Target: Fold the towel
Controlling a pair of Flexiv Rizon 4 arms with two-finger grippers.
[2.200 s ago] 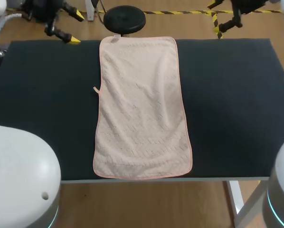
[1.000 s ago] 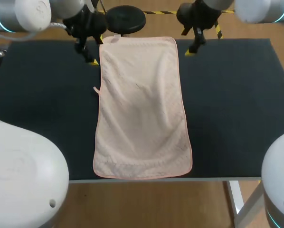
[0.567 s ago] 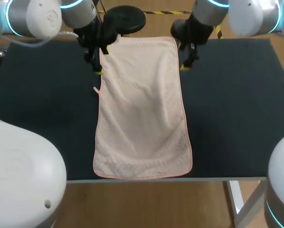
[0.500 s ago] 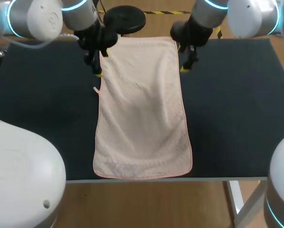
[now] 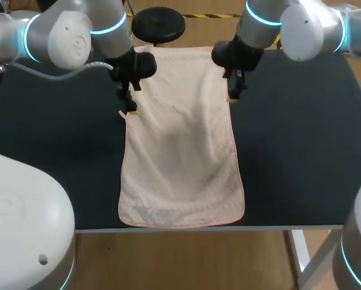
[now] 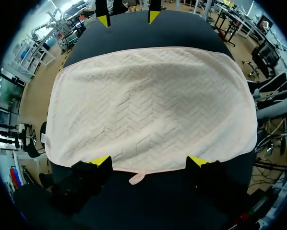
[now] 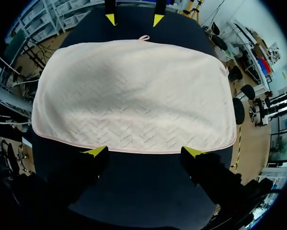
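Pale pink woven towel (image 5: pixel 180 139) with a herringbone texture and a darker pink hem lies flat and unfolded on the dark-covered desk (image 5: pixel 301 133); it runs lengthwise down the middle, from the far edge to the near edge, and its near end is a little wider than its far end.

Its label-like parts are a small pale tag at the far short hem and a small pink fabric loop (image 5: pixel 121 113) sewn to the left long hem; whether it bears any print is too small to tell.

Left tool (image 5: pixel 130 107) sits at that left hem, about a third of the way down from the far end; in the left wrist view (image 6: pixel 149 162) its yellow tips are spread wide, one on each side of the loop (image 6: pixel 137 178), both at the towel's (image 6: pixel 148 105) edge and pinching nothing.

Right tool (image 5: pixel 233 92) is at the opposite long hem, roughly level with the left one; in the right wrist view (image 7: pixel 145 151) its tips are likewise spread wide along the towel's (image 7: pixel 129 100) edge, with nothing between them gripped; the loop (image 7: pixel 143 37) shows at the far hem, between the left tool's two yellow tips beyond it.
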